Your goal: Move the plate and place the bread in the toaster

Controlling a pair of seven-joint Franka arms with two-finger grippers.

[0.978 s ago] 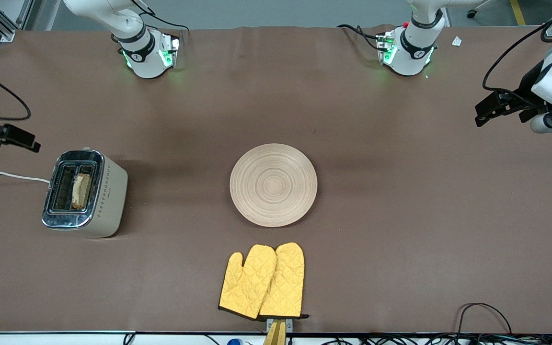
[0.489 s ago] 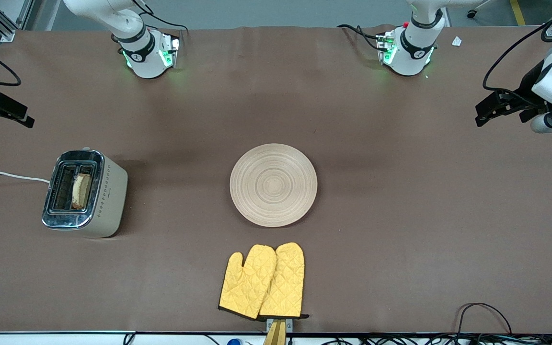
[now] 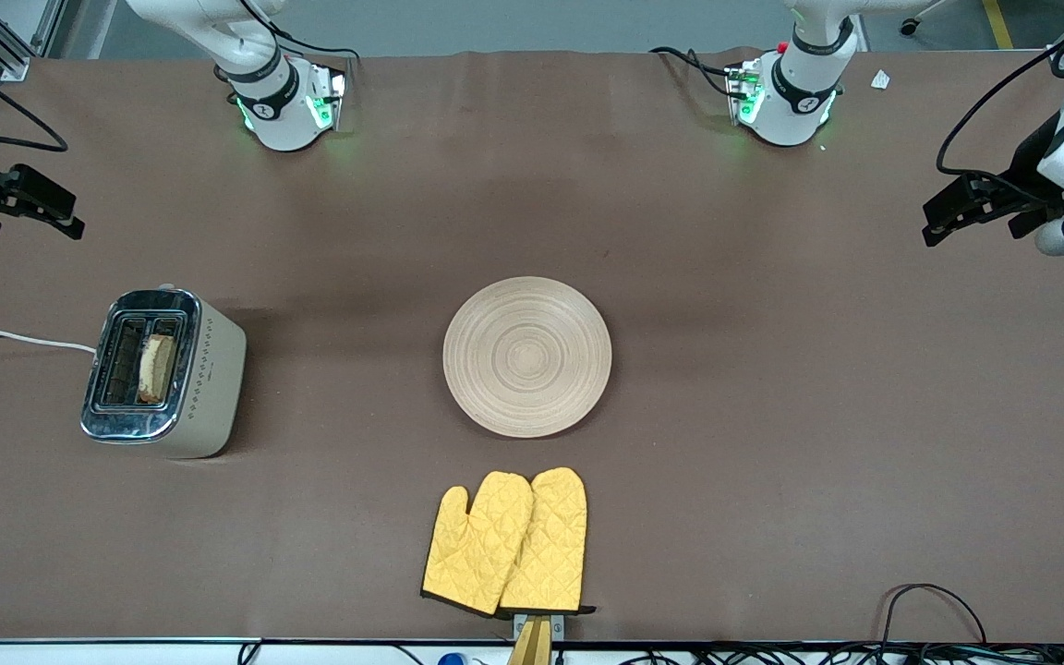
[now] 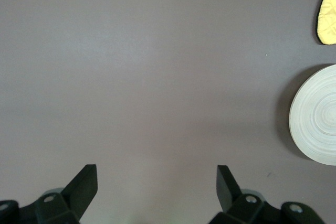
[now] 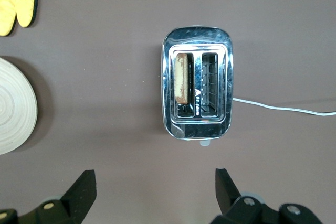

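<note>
The plate [image 3: 527,356] lies empty at the middle of the table; it also shows in the left wrist view [image 4: 317,114] and the right wrist view [image 5: 13,108]. The toaster [image 3: 163,369] stands toward the right arm's end. The bread [image 3: 157,368] stands upright in the toaster's slot on the plate's side, as the right wrist view shows [image 5: 181,78]. My right gripper [image 3: 29,208] is open and empty over bare table near the toaster [image 5: 197,90]. My left gripper [image 3: 966,208] is open and empty over bare table at the left arm's end.
A pair of yellow oven mitts [image 3: 506,542] lies nearer to the front camera than the plate. The toaster's white cord [image 3: 15,338] runs off the right arm's end of the table. Cables [image 3: 929,610] lie at the front edge.
My right gripper has risen and drawn away from the toaster toward the robots' side of the table. My left gripper has shifted slightly. The plate, bread and toaster have not moved.
</note>
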